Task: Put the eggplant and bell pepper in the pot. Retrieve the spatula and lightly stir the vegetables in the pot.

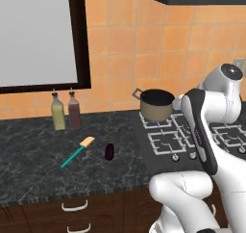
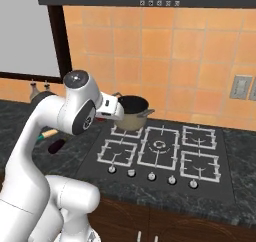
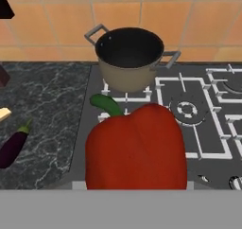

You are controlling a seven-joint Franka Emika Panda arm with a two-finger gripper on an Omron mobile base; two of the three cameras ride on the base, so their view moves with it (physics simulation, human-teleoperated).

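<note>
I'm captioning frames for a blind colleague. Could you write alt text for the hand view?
A large red bell pepper with a green stem sits close in the foreground, held in front of an empty pot on the stove. A dark purple eggplant lies on the black counter at left.

We find the pot (image 1: 157, 105) on the far left burner of the stove (image 1: 166, 141), with the counter (image 1: 38, 160) stretching away to its left. On that counter the eggplant (image 1: 109, 151) lies just right of the spatula (image 1: 77, 151), apart from it, and two bottles (image 1: 66, 111) stand side by side farther back by the wall. In the hand view the bell pepper (image 3: 136, 150) sits nearest us, in front of the pot and above the stove's near left part.
</note>
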